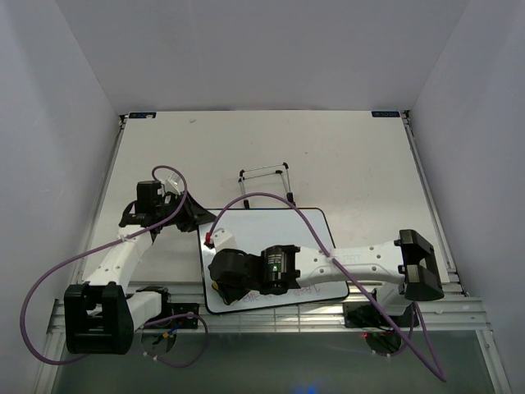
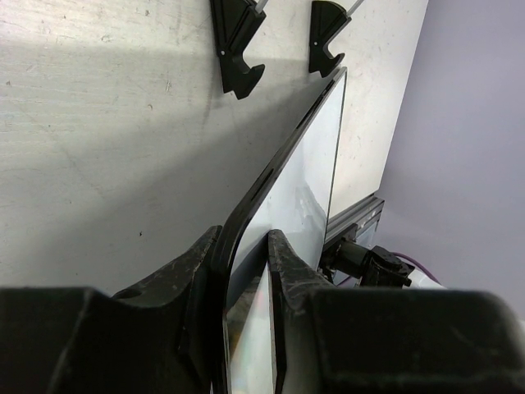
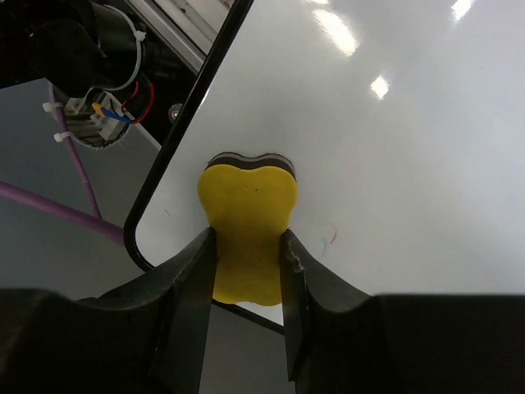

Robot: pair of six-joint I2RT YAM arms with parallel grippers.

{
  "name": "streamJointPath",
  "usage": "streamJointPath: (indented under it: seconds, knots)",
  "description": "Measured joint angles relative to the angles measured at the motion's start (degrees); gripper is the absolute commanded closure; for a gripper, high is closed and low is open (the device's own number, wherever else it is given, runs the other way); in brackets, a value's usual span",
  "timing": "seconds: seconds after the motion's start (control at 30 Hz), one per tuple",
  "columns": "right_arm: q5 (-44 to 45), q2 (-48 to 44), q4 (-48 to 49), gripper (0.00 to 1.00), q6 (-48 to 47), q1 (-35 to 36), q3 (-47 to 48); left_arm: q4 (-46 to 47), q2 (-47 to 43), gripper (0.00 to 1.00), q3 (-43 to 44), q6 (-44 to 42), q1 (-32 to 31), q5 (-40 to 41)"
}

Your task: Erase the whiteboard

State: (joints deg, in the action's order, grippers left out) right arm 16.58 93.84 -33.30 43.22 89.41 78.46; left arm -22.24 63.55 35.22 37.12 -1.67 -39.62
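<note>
The whiteboard (image 1: 271, 230) lies in front of the arms, white with a thin black rim. Faint scribble (image 1: 316, 290) shows along its near edge by the right arm. My left gripper (image 1: 197, 220) is shut on the board's left edge; in the left wrist view (image 2: 244, 246) the rim (image 2: 271, 176) runs between the fingers. My right gripper (image 1: 220, 283) is shut on the yellow eraser (image 3: 246, 222) and presses it flat on the board (image 3: 394, 148) at the near left corner. A small faint red and blue mark (image 3: 332, 238) remains beside the eraser.
The silver wire easel stand (image 1: 264, 176) lies flat just beyond the board; its two hooks (image 2: 238, 49) show in the left wrist view. Purple cables (image 1: 271, 197) loop over the board and left arm. An aluminium rail (image 1: 271, 322) runs along the near table edge.
</note>
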Motion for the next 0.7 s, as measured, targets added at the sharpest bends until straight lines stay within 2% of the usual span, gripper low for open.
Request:
streamJointPath:
  seconds: [0.4, 0.7]
  knots:
    - [1.5, -2.0, -0.2, 0.75, 3.5, 3.3, -2.8, -0.1, 0.1, 1.00, 0.0, 0.0, -0.1, 0.0]
    - [4.5, -13.4, -3.2, 0.75, 11.3, 2.5, -17.4, 0.0, 0.2, 1.00, 0.0, 0.0, -0.3, 0.1]
